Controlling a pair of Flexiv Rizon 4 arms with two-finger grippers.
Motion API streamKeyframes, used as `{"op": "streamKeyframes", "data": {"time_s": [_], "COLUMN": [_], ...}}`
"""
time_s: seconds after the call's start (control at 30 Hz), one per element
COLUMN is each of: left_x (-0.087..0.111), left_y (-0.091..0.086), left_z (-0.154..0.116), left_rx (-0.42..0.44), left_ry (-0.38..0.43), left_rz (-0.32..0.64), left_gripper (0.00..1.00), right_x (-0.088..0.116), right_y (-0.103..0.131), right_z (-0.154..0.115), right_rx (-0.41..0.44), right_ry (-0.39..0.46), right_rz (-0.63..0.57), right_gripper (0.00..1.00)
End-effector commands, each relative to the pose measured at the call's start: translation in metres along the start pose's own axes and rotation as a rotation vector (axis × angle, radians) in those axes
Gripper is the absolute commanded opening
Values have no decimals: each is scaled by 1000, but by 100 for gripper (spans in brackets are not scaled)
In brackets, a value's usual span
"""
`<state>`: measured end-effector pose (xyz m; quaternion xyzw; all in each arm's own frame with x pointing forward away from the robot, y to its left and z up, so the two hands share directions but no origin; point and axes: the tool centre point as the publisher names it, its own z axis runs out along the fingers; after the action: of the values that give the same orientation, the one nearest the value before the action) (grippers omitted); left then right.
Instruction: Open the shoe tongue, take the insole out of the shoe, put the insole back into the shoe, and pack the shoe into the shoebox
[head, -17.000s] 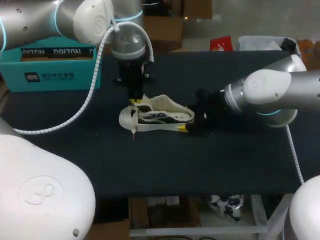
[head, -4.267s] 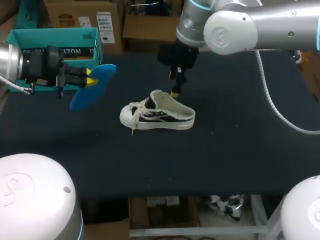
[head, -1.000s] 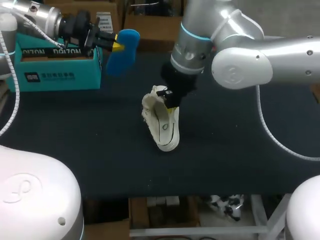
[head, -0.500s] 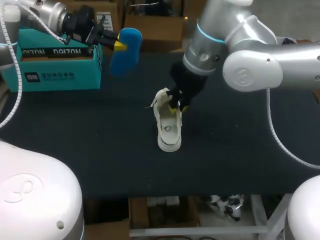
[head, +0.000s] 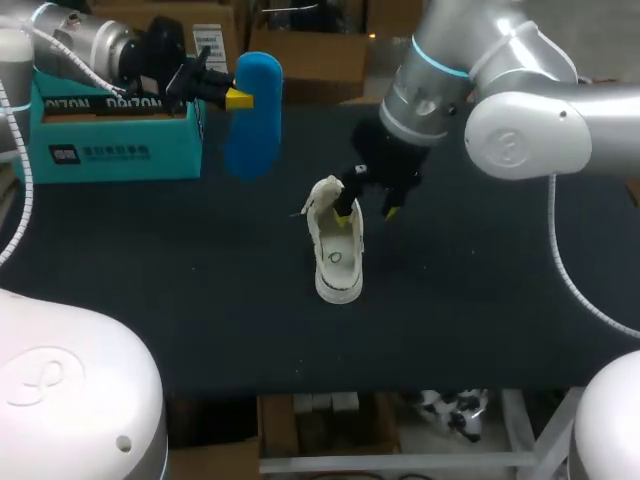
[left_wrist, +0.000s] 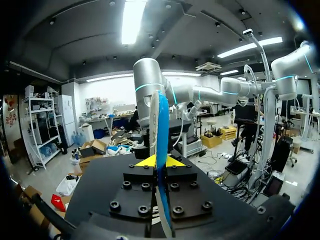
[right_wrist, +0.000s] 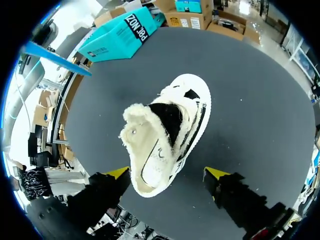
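Well, the white shoe (head: 335, 240) sits on the dark table (head: 150, 260), about in the middle, with its heel toward the front edge and its toe toward the back. Its fluffy inside shows in the right wrist view, and so does the dark hole where a foot goes. The right gripper (right_wrist: 167, 172) is down at the heel end of the shoe. Its two fingers are spread wide, one on each side of the heel. One yellow tip is right next to the heel and the other is off to the side, not touching, so it has hold of nothing. The left gripper (head: 236, 98) is up in the air, off to the left of the shoe and well away from it. Its fingers are pressed tight on the blue insole (head: 252, 115), one on each flat side. The insole hangs from the fingers with its long way up and down. Just beside it, at the back left part of the table, is the teal shoebox (head: 110, 135). The shoe is outside the box.
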<state>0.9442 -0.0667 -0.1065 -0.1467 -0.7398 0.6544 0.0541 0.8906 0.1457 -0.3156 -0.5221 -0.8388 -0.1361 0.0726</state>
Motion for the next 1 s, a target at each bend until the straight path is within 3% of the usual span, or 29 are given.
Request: {"op": "streamKeyframes", "data": {"time_s": [0.03, 0.13, 0.23, 0.27, 0.6, 0.73, 0.87, 0.97, 1.0], "left_x": [31, 46, 59, 63, 63, 63, 63, 63, 63], "left_y": [-17, -27, -35, -39, -39, -39, -39, -39, -39], "left_z": [24, 44, 57, 59, 59, 59, 59, 59, 59], "left_rx": [-3, 2, 16, -21, -21, -21, -21, -21, -21], "left_ry": [-125, -136, -142, -130, -130, -130, -130, -130, -130], "left_rz": [-11, -52, -160, -201, -201, -201, -201, -201, -201], "left_gripper": [0, 0, 0, 0, 0, 0, 0, 0, 0], "right_x": [0, 0, 0, 0, 0, -12, -17, -17, -16], "right_y": [-2, -2, -2, -2, -2, -17, -27, -34, -35], "right_z": [1, 1, 1, 1, 1, -16, -31, -39, -42], "right_rx": [-5, -5, -5, -5, -5, -36, -31, -7, -16], "right_ry": [0, 0, 0, 0, 0, 127, 228, 354, 356], "right_rz": [0, 0, 0, 0, 0, 29, 141, 225, 235], "right_gripper": [100, 100, 100, 100, 100, 100, 100, 100, 100]}}
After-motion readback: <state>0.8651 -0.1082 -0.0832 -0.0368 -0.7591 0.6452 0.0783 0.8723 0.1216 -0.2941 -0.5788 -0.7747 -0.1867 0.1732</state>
